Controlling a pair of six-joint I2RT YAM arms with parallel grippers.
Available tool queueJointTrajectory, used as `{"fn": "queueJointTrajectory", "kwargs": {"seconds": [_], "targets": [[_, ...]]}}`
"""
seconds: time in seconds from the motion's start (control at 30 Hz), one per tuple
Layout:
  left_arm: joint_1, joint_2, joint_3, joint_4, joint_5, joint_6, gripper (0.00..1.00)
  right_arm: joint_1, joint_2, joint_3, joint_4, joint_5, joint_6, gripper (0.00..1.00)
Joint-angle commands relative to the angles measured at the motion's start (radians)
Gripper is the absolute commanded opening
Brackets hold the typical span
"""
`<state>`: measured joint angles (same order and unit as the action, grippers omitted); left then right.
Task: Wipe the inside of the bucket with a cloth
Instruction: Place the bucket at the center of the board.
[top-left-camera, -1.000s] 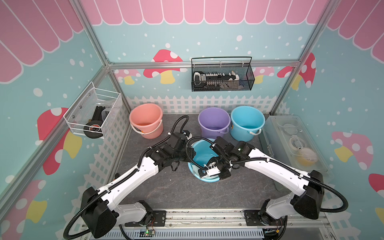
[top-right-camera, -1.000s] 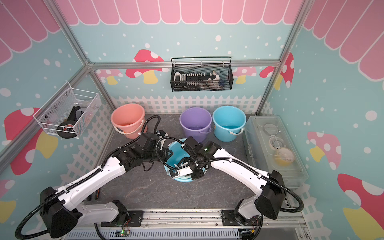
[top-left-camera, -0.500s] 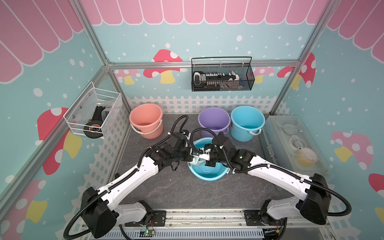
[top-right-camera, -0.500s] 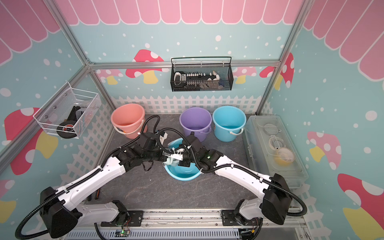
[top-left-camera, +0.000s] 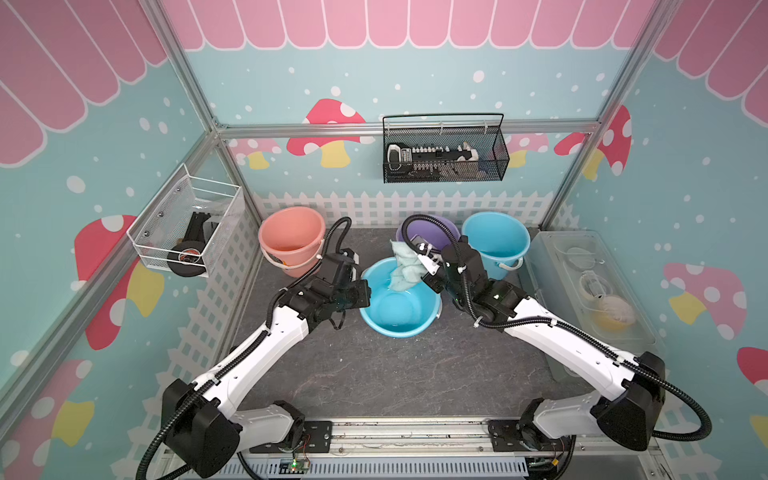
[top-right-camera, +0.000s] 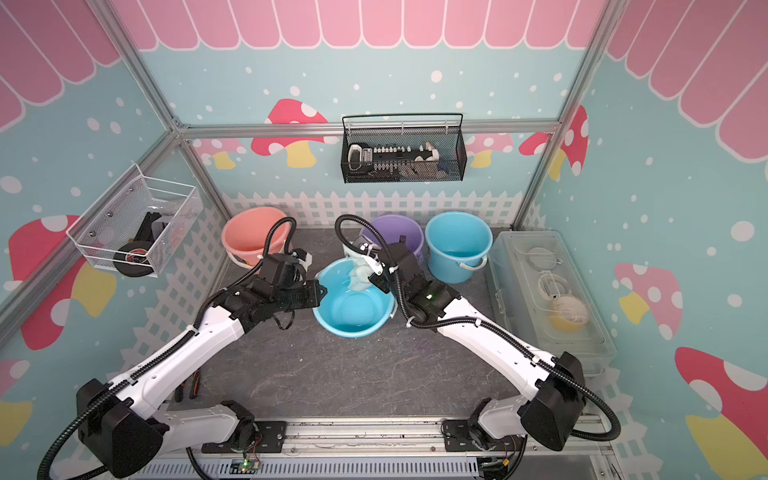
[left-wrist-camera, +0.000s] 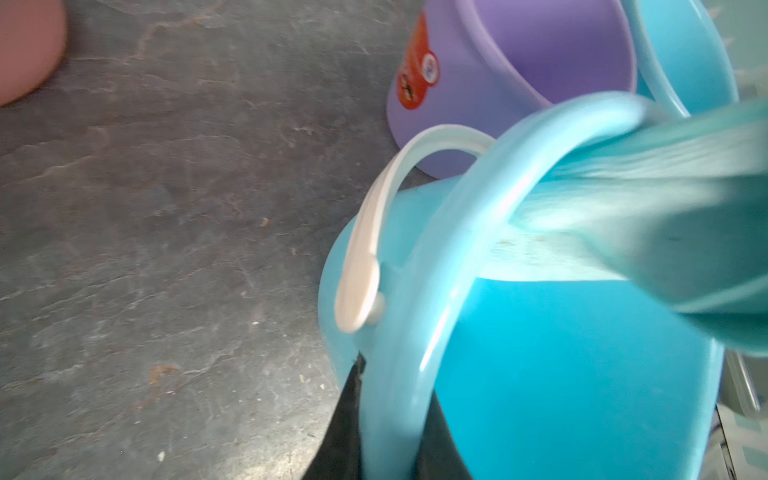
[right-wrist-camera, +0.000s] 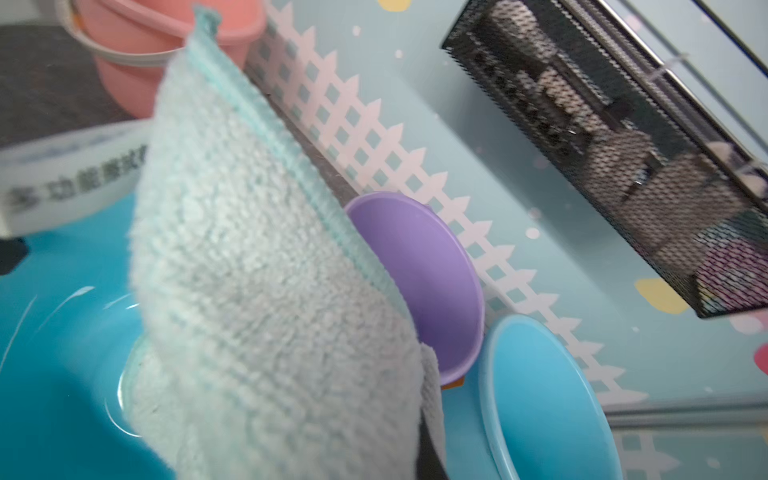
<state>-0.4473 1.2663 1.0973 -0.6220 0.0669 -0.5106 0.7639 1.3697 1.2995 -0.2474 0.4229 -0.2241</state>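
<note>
Four plastic buckets stand on the dark grey stone-patterned bench (top-left-camera: 374, 374). A salmon-pink bucket (top-left-camera: 291, 232), a purple bucket (top-right-camera: 395, 232) and a light blue bucket (top-left-camera: 494, 241) form a row along the back wall. A bright blue plastic bucket (top-left-camera: 395, 309) sits in front of them, between the two arms.

The left jaws are closed on the left side of this bucket's rim. In the left wrist view the bright blue plastic bucket (left-wrist-camera: 561, 374) has its rim running down between the two black fingers (left-wrist-camera: 338, 440), one outside the wall and one inside. Its white handle (left-wrist-camera: 365, 249) lies folded down against the outer wall.

The right jaws are clamped fully together on the pale mint-green fabric cloth (top-left-camera: 405, 266), pinching it near its right edge, just above the bucket's back rim. In both top views the cloth's upper corner stands up in front of the purple bucket, and its lower end hangs inside the mouth of the bright blue plastic bucket, near the back wall. In the right wrist view the cloth (right-wrist-camera: 257, 291) fills the middle of the frame, with the bucket's blue interior (right-wrist-camera: 54, 353) beside it. The left wrist view shows the cloth (left-wrist-camera: 665, 199) only as a blur crossing the rim. I cannot tell whether it touches the inner wall.

A black wire basket (top-left-camera: 444, 153) hangs on the back wall.
</note>
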Motion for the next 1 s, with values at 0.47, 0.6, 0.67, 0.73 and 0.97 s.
{"fn": "queueJointTrajectory", "kwargs": {"seconds": [0.47, 0.6, 0.67, 0.73, 0.97], "targets": [[0.317, 0.39, 0.374, -0.022, 0.005, -0.03, 0.0, -0.058, -0.082, 0.058, -0.101, 0.114, 0.054, 0.0], [0.351, 0.493, 0.471, -0.022, 0.038, -0.043, 0.0, -0.059, -0.107, 0.054, -0.112, 0.147, 0.029, 0.0], [0.351, 0.541, 0.519, -0.022, 0.053, -0.045, 0.0, -0.064, -0.122, 0.044, -0.113, 0.159, 0.018, 0.0], [0.352, 0.583, 0.558, -0.024, 0.06, -0.054, 0.0, -0.066, -0.134, 0.034, -0.113, 0.166, 0.017, 0.0], [0.35, 0.716, 0.684, -0.024, 0.067, -0.115, 0.0, -0.071, -0.157, 0.02, -0.119, 0.168, 0.02, 0.0]]}}
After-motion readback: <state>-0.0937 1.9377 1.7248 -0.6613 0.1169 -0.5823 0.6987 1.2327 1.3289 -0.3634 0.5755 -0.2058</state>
